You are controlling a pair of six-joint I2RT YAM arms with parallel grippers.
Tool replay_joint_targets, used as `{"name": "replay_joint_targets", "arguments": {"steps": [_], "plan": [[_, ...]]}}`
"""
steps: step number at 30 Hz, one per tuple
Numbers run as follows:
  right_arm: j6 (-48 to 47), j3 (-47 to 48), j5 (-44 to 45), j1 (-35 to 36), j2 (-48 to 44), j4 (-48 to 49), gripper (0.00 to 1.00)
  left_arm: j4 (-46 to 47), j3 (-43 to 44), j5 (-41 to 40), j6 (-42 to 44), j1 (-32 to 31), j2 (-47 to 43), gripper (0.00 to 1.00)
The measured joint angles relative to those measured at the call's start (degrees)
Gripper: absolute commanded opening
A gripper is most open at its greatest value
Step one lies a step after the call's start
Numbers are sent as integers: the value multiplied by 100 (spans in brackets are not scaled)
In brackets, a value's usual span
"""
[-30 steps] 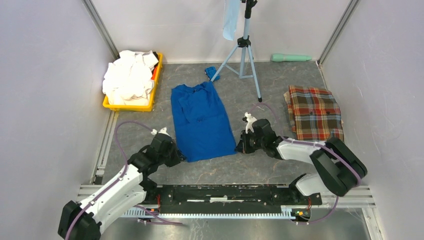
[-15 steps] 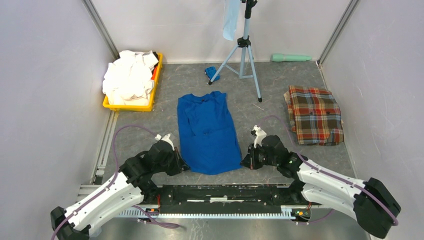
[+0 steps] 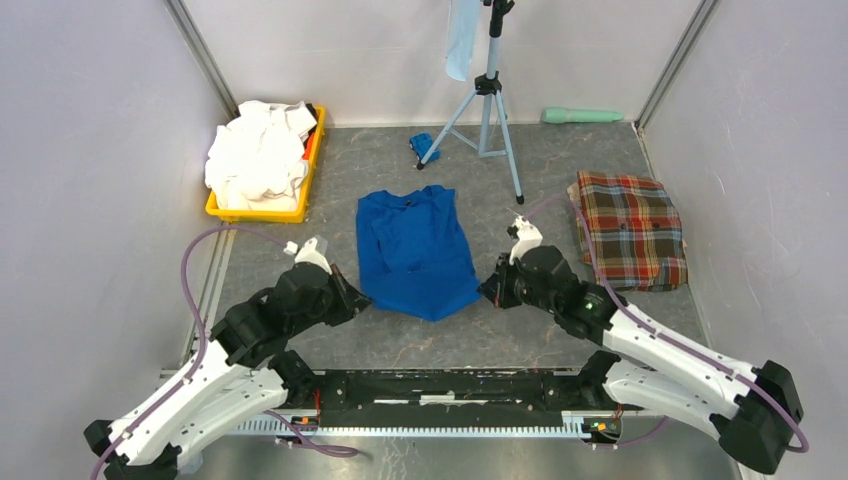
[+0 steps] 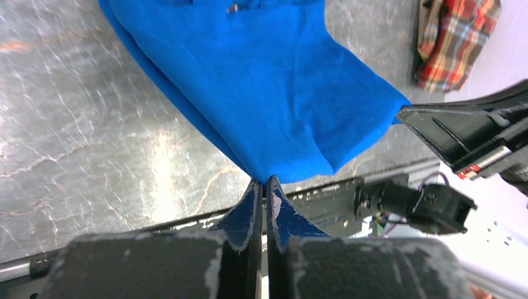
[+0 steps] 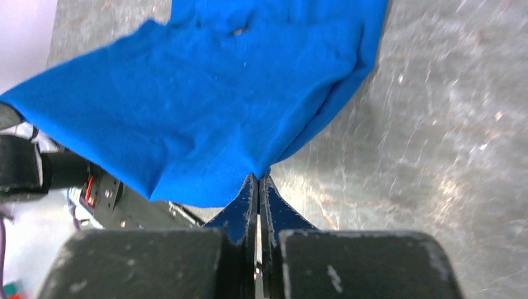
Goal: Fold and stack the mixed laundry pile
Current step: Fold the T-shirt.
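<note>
A royal-blue T-shirt (image 3: pixel 415 250) lies in the middle of the grey table, its near hem lifted off the surface. My left gripper (image 3: pixel 358 301) is shut on the shirt's near-left corner (image 4: pixel 264 177). My right gripper (image 3: pixel 487 290) is shut on its near-right corner (image 5: pixel 258 174). White shirts with a bit of orange (image 3: pixel 258 155) fill a yellow bin (image 3: pixel 255 213) at the back left. A folded red-green plaid cloth (image 3: pixel 628 228) lies at the right.
A tripod (image 3: pixel 487 95) stands at the back with a pale-blue cloth (image 3: pixel 461 35) hanging from it. A small bright-blue object (image 3: pixel 421 145) lies by its foot. A mint-green cylinder (image 3: pixel 581 115) lies by the back wall. A black rail (image 3: pixel 450 385) runs along the near edge.
Both grippers first pulled the blue shirt's near hem toward me, then lifted it and carried it back toward the collar. The shirt now looks shorter.
</note>
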Motion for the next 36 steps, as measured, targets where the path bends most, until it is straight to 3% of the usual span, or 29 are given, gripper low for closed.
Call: {"name": "replay_joint_targets", "arguments": {"steps": [9,13,21,36], "plan": [[-614,1637,852,-297,1484,-203,0,2,981,-1513,555,42,1130,2],[-872,2249,944,-590,2194,-214,0,212,1388,-1825,960,334,1707,2],[-1193,3351,927,-973,3499,-223,0,1051,1569,-1309,1499,1808,2761,2],[-1390,5318,564,-1569,5727,-391,0,2234,2468,2,1788,3250,5237,2]]}}
